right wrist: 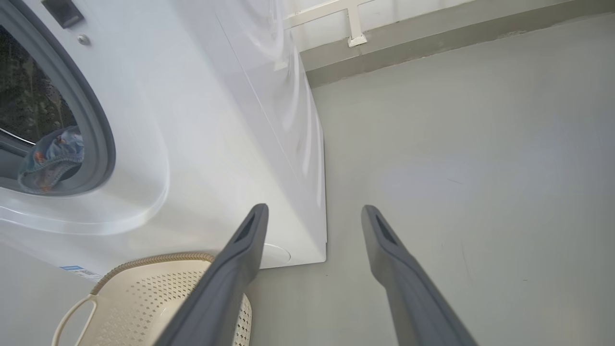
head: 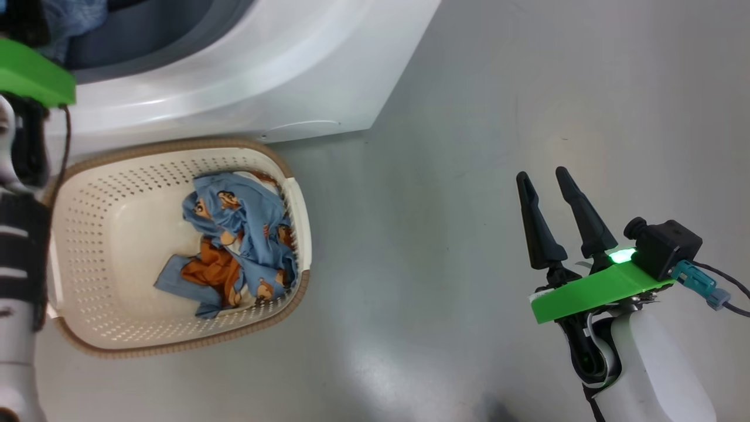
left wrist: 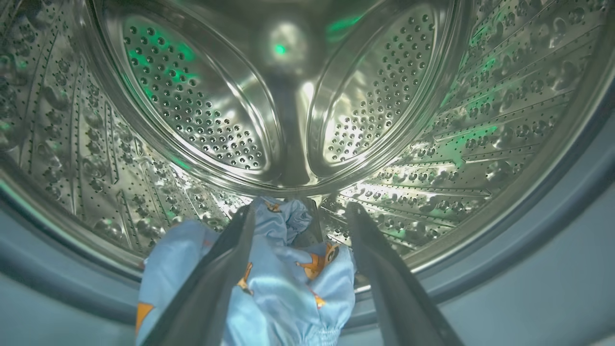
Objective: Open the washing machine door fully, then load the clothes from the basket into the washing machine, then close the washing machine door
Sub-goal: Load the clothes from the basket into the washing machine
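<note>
Lying beneath spread left pincer, clothes seemingly loose, steel drum around

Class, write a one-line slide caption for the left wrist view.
Left gripper, open around a blue garment, at the washing machine drum.

Look at your right gripper: two long, tapered matte-black fingers on a flat bright green plastic plate, with a small green light glowing at their base. A boxy black wrist camera sits on the plate, trailing a teal plug and a dark cable. The glossy white forearm is smooth and rounded. Your left arm carries a matching green bracket above black-and-white banding.
</note>
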